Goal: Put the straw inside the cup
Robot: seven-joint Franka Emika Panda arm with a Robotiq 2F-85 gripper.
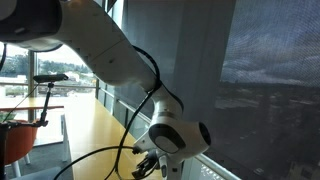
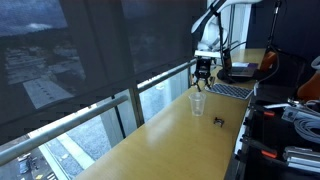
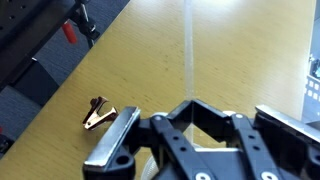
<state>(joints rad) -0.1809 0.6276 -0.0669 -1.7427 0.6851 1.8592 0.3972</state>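
Tool state: the tool [image 3: 192, 112] is closed to a narrow gap. The straw [image 3: 187, 50] runs out from between its fingers, so it is judged to be clamped on the straw.
Straw location: in the wrist view, a thin pale line from the frame centre to the top edge, seen against the table [image 3: 150, 60].
Cup location: in an exterior view, the cup [image 2: 198, 103] stands upright on the table, right of frame centre, directly below the tool [image 2: 204, 70].
Straw relative to cup: too small to tell in that view whether the straw's lower end has passed the rim. The cup cannot be identified with certainty in the wrist view.
Close-up exterior view: the arm [image 1: 110, 50] fills the frame. Neither straw nor cup can be made out there.
Done: the straw is in the grip and the tool stands over the cup.
Left (judgement): lower the straw through the rim, open the tool, and withdraw upward.
Progress (judgement): past the halfway point; insertion not confirmed.
Count, straws: one.
Count, cups: one.
Count, tools: one.
Count, other items: one small staple remover [image 3: 97, 116], lying on the table at lower left of the wrist view.
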